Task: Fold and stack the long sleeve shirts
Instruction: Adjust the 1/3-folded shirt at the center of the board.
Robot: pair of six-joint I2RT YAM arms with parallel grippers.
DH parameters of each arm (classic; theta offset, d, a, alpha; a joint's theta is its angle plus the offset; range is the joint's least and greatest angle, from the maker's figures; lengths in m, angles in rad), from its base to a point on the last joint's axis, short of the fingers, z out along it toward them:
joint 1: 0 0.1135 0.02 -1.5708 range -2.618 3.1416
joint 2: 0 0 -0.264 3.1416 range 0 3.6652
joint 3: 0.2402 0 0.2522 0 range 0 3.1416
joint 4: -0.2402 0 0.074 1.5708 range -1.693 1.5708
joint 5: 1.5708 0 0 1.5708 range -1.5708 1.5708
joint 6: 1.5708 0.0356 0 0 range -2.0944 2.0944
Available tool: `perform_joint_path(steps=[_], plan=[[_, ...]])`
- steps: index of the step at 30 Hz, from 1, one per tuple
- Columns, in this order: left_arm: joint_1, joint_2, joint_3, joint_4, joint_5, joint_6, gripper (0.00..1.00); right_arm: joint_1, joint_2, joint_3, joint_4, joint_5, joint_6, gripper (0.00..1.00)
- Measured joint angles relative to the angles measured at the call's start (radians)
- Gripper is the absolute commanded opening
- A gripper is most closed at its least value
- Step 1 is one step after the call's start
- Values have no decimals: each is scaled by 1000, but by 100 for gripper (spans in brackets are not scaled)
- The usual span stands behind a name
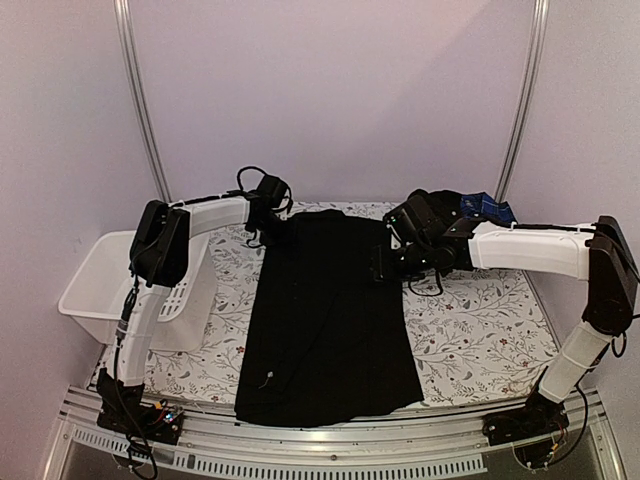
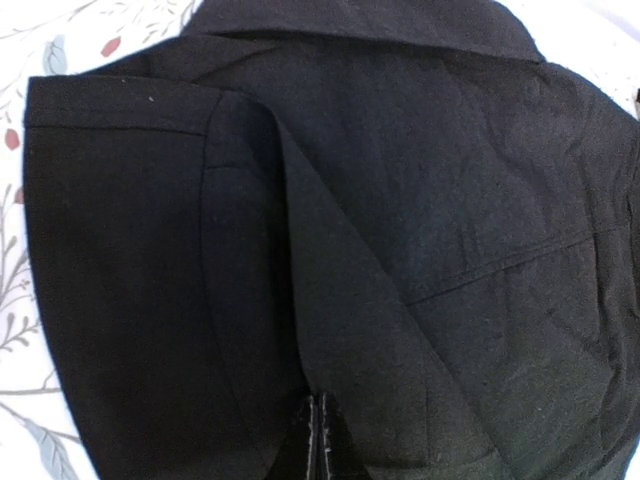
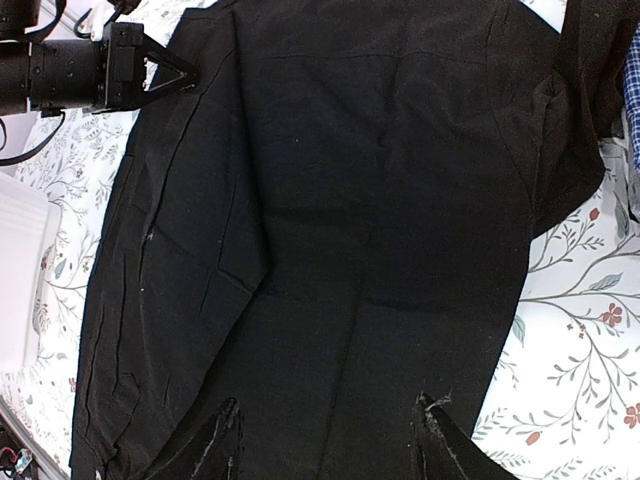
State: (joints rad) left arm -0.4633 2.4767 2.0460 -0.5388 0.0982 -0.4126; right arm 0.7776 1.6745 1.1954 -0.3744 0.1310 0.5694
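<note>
Top external, shirt: soft plain black long sleeve shirt (image 1: 325, 320) lies flat along the flower-printed tabletop (image 1: 480, 330), collar at the far end, hem near the arm bases.
Top external, others: blue-and-navy plaid shirt (image 1: 487, 207) is bunched behind the right arm; white slotted plastic basket (image 1: 110, 290) sits at the left edge.
Left wrist, grip: left hand (image 2: 318, 440) is pinched tight on a raised fold below the shoulder.
Right wrist, grip: right hand (image 3: 330, 440) is about half open over the cloth, holding nothing.
Handling: light, limp cloth that creases easily; it would likely sag and drag if lifted at one point.
Where to hold: shoulder seams or side edges, both sides together.
</note>
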Motion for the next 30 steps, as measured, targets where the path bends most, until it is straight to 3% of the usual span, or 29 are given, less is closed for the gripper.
perform_joint_path(steps=[26,28,30], plan=[[29,-10,-37,2,-110,0,0,0,0,0,0,14,0,56],[31,-10,-37,2,-109,0,6,0,0,0,0,16,0,56],[32,-10,-37,3,-107,1,19,0,0,0,0,19,0,56]])
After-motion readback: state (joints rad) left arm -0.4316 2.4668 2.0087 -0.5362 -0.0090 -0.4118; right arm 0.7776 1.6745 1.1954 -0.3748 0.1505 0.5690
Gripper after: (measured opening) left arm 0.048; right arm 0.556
